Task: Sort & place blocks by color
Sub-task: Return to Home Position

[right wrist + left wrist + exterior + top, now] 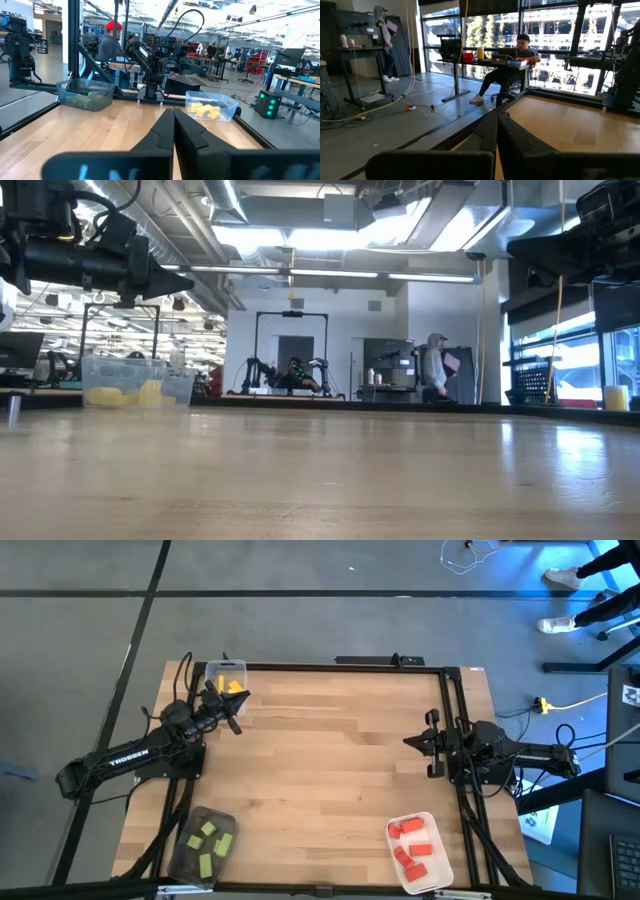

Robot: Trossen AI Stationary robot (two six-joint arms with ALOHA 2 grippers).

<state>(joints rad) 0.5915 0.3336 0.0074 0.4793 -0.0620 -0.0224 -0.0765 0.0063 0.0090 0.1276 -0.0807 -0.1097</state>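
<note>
Both arms hover empty over the table (330,760). The left gripper (497,118) is clenched tight just beside the clear bin (226,665), where the yellow blocks (233,687) lie. The right gripper (173,114) is pinched closed too, near the right edge. Green blocks (208,840) lie in the dark tray (215,813) and red blocks (412,845) in the white tray (446,860).

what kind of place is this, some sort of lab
Probably a robotics lab in an open industrial hall: another arm rig stands beyond the table, a person sits at a desk by big windows, and bare ducts and strip lights run overhead.
</note>
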